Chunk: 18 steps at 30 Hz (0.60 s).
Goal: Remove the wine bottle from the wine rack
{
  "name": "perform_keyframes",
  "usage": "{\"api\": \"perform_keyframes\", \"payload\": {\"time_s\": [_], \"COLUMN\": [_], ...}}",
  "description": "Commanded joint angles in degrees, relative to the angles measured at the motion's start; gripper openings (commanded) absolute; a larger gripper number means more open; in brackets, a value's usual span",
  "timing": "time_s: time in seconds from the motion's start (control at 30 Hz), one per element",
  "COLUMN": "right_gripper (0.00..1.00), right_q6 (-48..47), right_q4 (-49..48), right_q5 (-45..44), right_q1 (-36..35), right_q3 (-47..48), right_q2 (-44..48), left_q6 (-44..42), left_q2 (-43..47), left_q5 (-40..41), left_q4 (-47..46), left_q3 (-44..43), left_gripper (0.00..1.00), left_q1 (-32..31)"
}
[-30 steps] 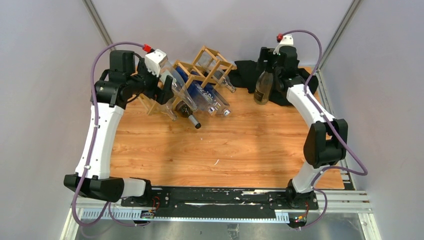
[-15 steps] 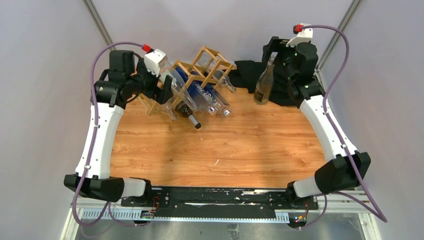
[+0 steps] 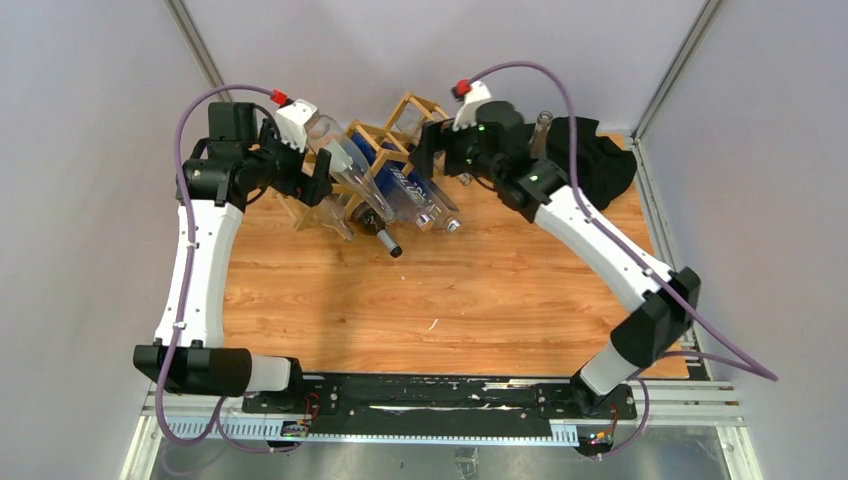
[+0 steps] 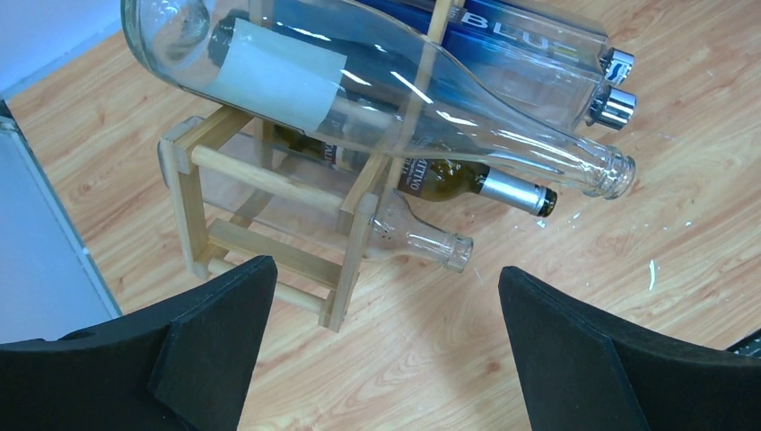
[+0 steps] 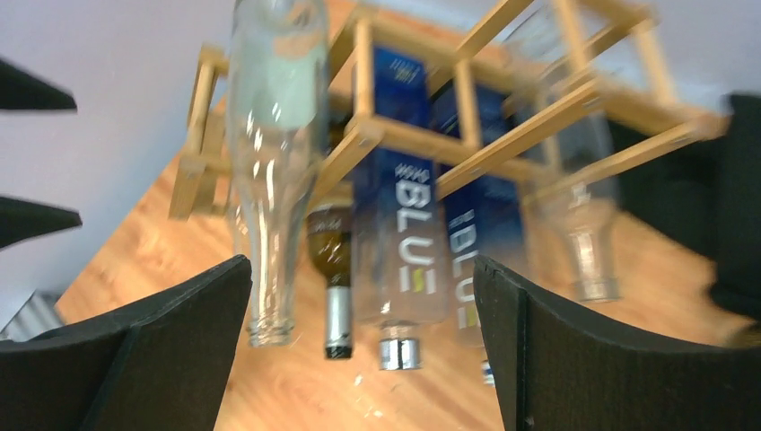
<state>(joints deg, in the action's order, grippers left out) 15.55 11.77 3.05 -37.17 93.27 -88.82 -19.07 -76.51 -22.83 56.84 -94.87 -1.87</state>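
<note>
Both pincers stand wide apart and empty beside the loaded wine rack

The wine rack [image 3: 408, 100] sits at the far left of the table [image 3: 480, 290] with every bottle in its cells lying down, necks sticking out toward the near right. A clear wine bottle [image 4: 305, 85] with a white label lies uppermost, a dark wine bottle [image 4: 485, 184] with a foil neck under it, and a small clear bottle [image 4: 422, 238] lowest. Two blue-labelled bottles [image 5: 401, 224] lie side by side next to them. The left pincer [image 4: 384, 269] hangs over the rack's left end, jaws spread and touching nothing. The right pincer [image 5: 361, 262] faces the bottle mouths, jaws spread and clear of the glass. A black cloth [image 3: 600, 160] lies in the far right corner, apart from the rack
</note>
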Motion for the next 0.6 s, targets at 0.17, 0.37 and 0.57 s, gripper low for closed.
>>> {"api": "perform_keyframes", "payload": {"time_s": [0.17, 0.37, 0.57], "right_gripper": [0.97, 0.97, 0.97], "right_q6": [4.32, 5.32, 5.79], "right_q4": [5.58, 5.05, 4.31], "right_q5": [5.85, 8.87, 11.6], "right_q1": [-7.23, -8.18, -8.45], "right_q3": [4.23, 6.99, 10.11], "right_q2": [-8.79, -12.31, -17.11], "left_q6": [-1.16, -1.5, -2.26], "left_q2": [0.35, 0.88, 1.41], "left_q5": [-1.49, -1.73, -1.55], "left_q4": [0.64, 0.64, 0.64], "left_q3": [1.41, 2.01, 2.75], "left_gripper": [1.0, 1.0, 1.0], "left_q1": [0.5, 0.49, 0.47]}}
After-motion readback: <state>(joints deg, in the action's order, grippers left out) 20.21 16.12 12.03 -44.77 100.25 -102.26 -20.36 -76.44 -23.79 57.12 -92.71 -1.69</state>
